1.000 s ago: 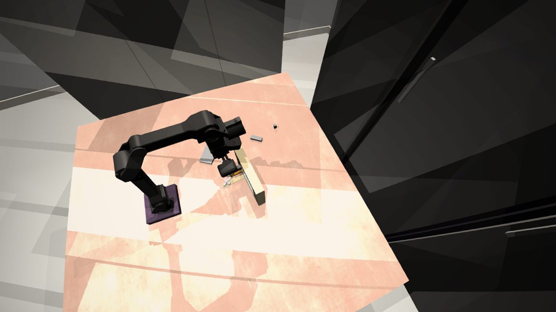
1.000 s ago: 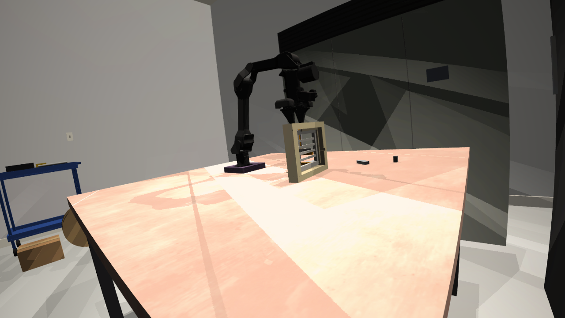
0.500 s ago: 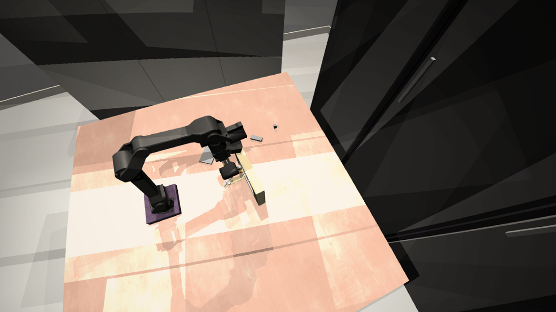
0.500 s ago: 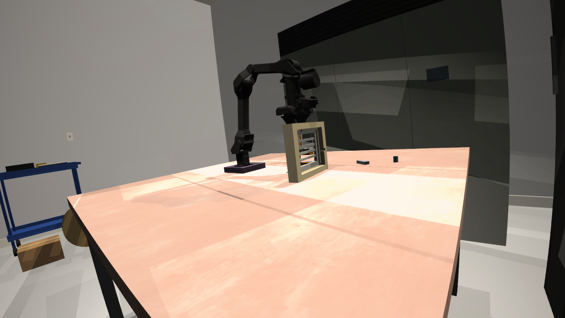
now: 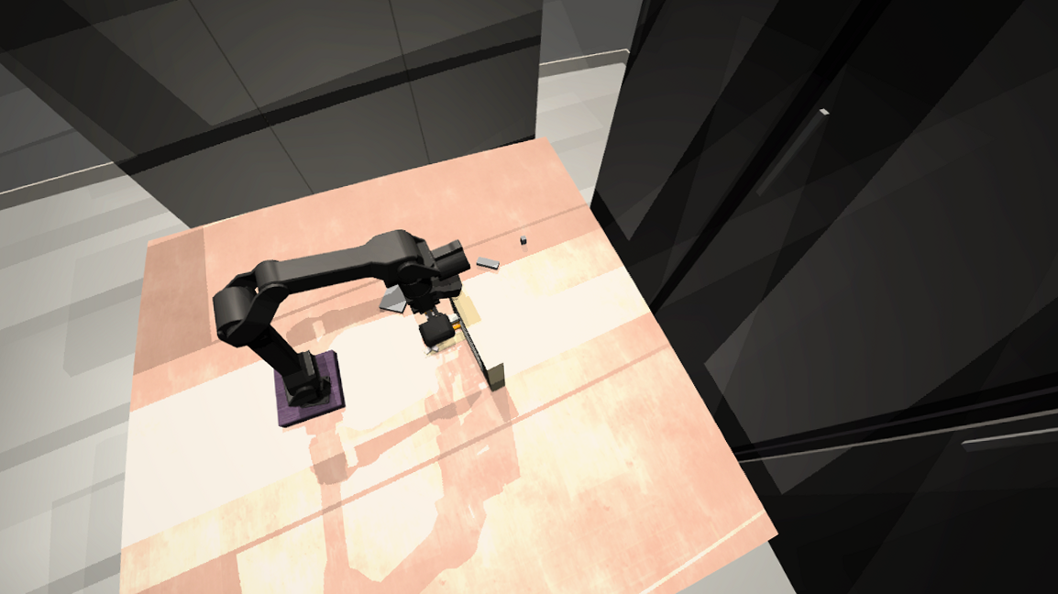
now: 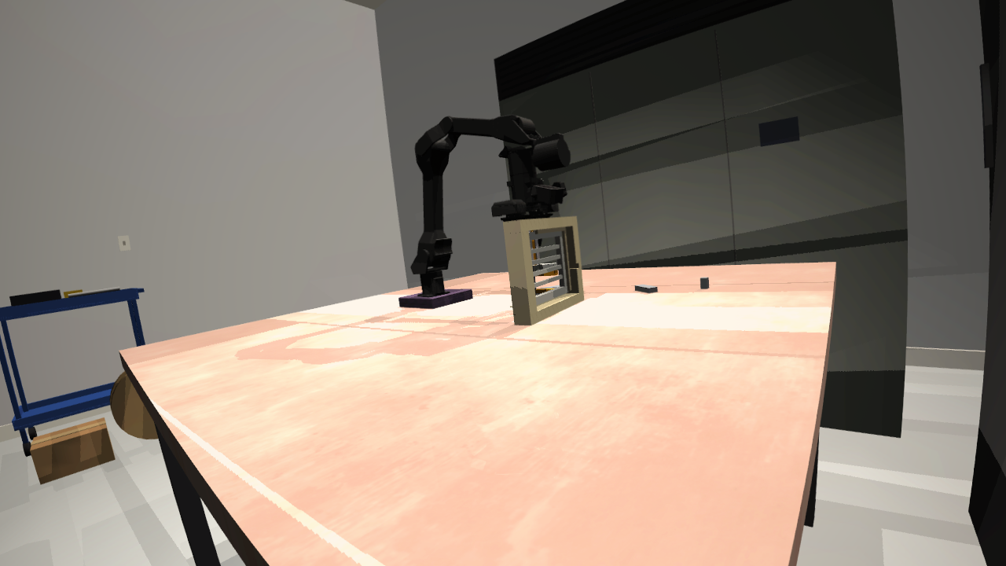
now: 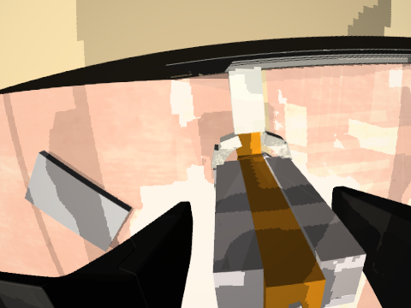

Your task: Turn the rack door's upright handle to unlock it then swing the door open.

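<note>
The beige rack frame (image 5: pixel 495 377) (image 6: pixel 520 281) (image 7: pixel 128 30) stands upright on the table. Its barred grey door (image 6: pixel 545 249) looks closed in it. The upright handle (image 5: pixel 456 326) (image 7: pixel 274 218), grey with an orange middle, stands out from the door on a pale arm (image 7: pixel 247 100). My gripper (image 5: pixel 437 330) (image 7: pixel 263 204) points down beside the frame, with one finger on each side of the handle. It is open; a gap shows between the left finger and the handle in the wrist view. On the right, the finger's contact with the handle cannot be told.
A flat grey plate (image 5: pixel 392 302) (image 7: pixel 77 201) lies beside the gripper. A small grey block (image 5: pixel 487 263) (image 6: pixel 645 288) and a small dark cube (image 5: pixel 523 240) (image 6: pixel 704 283) lie beyond the frame. My arm stands on a purple base (image 5: pixel 335 397) (image 6: pixel 457 297).
</note>
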Tool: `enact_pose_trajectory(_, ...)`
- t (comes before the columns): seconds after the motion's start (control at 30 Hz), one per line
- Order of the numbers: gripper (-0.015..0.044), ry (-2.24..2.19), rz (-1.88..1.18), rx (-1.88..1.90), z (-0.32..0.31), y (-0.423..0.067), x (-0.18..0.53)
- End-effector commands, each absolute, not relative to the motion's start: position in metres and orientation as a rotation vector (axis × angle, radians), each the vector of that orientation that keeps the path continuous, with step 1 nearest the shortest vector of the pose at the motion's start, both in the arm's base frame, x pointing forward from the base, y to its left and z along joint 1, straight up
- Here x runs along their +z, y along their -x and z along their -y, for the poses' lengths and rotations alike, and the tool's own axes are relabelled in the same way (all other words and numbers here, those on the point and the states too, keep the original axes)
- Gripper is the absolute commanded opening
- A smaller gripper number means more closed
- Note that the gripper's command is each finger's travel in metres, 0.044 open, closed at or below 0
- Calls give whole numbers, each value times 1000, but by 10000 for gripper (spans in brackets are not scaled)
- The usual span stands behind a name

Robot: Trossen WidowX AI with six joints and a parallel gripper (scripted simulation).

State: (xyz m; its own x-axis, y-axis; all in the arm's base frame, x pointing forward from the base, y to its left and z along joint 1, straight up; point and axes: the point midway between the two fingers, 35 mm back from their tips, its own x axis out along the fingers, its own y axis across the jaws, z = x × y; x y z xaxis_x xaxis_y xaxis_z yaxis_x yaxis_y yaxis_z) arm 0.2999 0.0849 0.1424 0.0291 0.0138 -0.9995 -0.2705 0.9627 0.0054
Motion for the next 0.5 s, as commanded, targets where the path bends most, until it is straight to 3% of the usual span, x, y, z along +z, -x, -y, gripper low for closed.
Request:
enact_pose_trajectory(0.0, 221, 213, -1533, 223, -84, -299, 140)
enact_pose_trajectory(0.13, 116, 213, -1533, 223, -84, -299, 140)
enact_pose_trajectory(0.47, 49, 213, -1533, 223, -84, -299, 140)
